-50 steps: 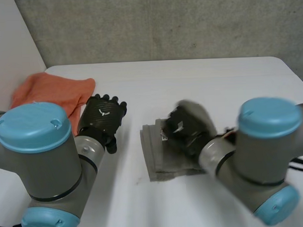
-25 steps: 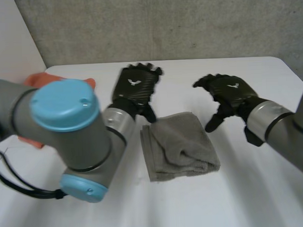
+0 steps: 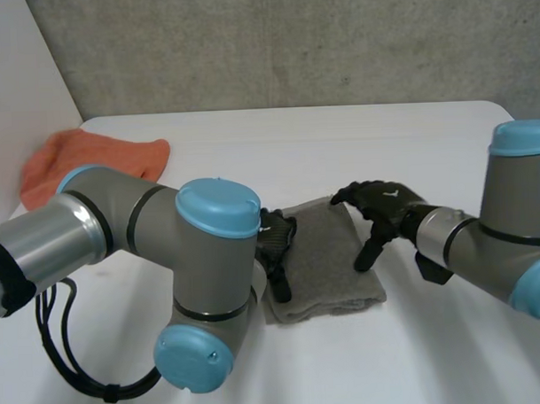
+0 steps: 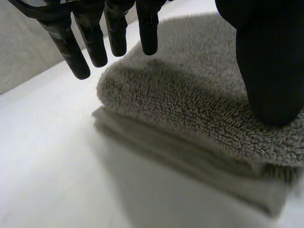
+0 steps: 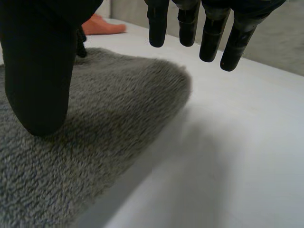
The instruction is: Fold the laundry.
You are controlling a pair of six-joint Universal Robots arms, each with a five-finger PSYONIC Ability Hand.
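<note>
Head view above, wrist views close, sharing grey towel [image 3: 329, 253]

Grey tubular arms [image 3: 111, 227], light-blue caps [image 3: 219, 206], black left robot hand [image 3: 276, 244] and right robot hand [image 3: 387, 204].

Left hand [image 3: 277, 244] partly behind its arm, edge of grey towel [image 3: 329, 253] covered too
</note>
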